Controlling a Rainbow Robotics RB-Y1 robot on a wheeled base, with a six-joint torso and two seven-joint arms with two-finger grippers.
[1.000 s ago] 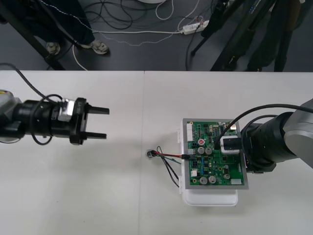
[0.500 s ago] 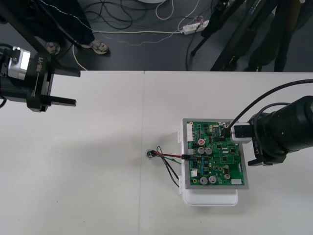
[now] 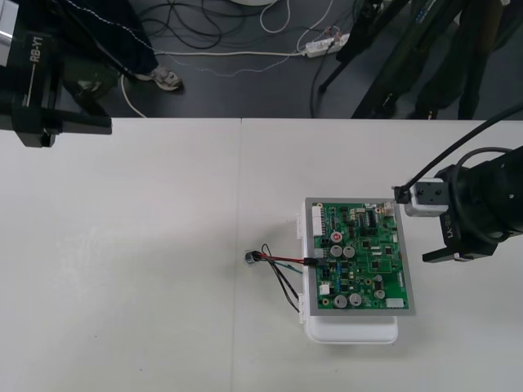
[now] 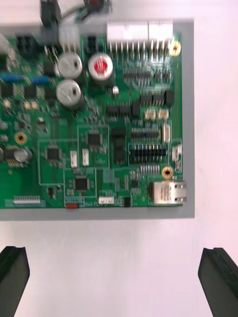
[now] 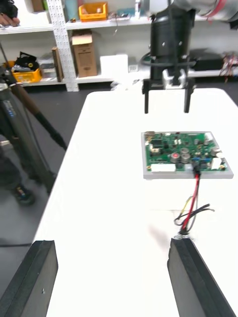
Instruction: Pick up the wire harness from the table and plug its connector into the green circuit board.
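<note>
Nearest the robot, bare table (image 3: 147, 327) is running along the whole near edge, leaving open room to the left of the base (image 3: 351, 331). The white lip of the base is showing just below the board (image 3: 359, 261). The green board is lying flat on that base, right of the table's middle, with its sides squared to the table edges.

At the board's left side the harness (image 3: 278, 269) is lying on the table. Its black plug (image 3: 310, 261) is meeting the board's left edge, but whether it is fully seated cannot be told. Red and dark wires (image 3: 282, 260) are running leftward from the plug. The red one is lying nearly straight and the dark ones are looping toward the robot. The socket (image 3: 249, 258) is resting on the table at their free end, near the board but apart from it. Both grippers are standing clear of the harness.

Just beyond the board's right edge, beside its far right corner, the right gripper (image 4: 114, 250) is hanging over the table. Its fingers (image 4: 14, 277) are spread wide and gripping nothing, and a band of bare table is separating them from the board.

Farther off, at the table's far left corner, the left gripper (image 5: 113, 242) is hovering with its fingers (image 5: 188, 277) partly open and empty. It is standing well apart from board and harness, with a long run of open table between. Beyond the far edge, dark floor (image 3: 245, 82) strewn with cables (image 3: 204, 55) is showing.
</note>
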